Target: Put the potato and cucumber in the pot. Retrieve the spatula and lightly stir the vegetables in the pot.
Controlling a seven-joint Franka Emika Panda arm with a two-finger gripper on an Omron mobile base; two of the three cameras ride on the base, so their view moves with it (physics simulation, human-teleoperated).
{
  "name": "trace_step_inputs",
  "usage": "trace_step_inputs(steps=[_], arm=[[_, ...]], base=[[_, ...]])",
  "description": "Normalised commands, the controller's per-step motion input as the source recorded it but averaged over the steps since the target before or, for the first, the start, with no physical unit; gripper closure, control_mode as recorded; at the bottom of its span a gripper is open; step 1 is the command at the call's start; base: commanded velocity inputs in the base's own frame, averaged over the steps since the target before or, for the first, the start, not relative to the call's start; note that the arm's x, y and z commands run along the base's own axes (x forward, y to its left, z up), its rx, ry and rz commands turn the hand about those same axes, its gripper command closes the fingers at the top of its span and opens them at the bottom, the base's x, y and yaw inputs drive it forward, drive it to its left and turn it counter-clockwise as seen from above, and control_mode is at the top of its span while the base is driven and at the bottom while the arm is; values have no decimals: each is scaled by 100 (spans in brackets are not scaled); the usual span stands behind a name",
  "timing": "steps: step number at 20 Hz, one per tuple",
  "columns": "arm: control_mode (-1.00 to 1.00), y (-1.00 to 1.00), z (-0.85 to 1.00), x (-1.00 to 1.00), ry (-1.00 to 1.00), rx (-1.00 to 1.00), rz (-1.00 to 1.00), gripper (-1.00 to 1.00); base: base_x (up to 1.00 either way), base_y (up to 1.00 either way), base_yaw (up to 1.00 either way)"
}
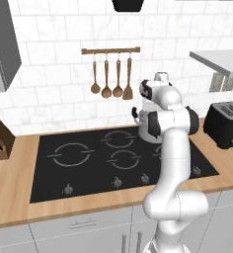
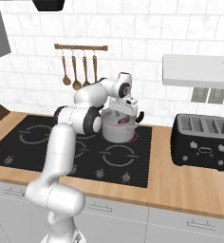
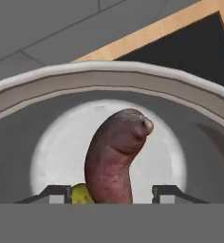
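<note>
In the hand view the gripper (image 3: 112, 193) looks straight down into the pot (image 3: 47, 95), its two dark finger tips spread apart on either side of a dark reddish-brown pointed root (image 3: 115, 159); whether the tips press on it or stand clear cannot be told. The root is long, curved and rough-skinned, tapering to a blunt tip, and lies on the pot's pale round floor. A small yellow-green lump (image 3: 81, 193) peeks out beside its base; what it is cannot be told. Seen from the right base camera, the shiny steel pot (image 2: 115, 129) stands straight-sided on the black glass cooktop (image 2: 47, 142), with the gripper (image 2: 122, 115) at its rim. Farther back, the wooden spatula (image 2: 95, 66) hangs from a wall rail beside three round-bowled spoons (image 2: 75, 71). A black toaster (image 2: 201, 146) sits on the wooden counter (image 2: 180, 185).
</note>
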Motion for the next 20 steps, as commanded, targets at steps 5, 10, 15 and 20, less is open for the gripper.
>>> trace_step_inputs(steps=[5,10,15,20], arm=[[-100,-14,-18,0,-5,0,3,-100],[-100,-13,-15,0,-20,-1,28,-100],[-100,-5,-9,-6,-19,-5,36,-100],[-100,9,9,-39,-7,-2,13,-100]], base=[[0,0,0],[0,0,0],[0,0,0],[0,0,0]])
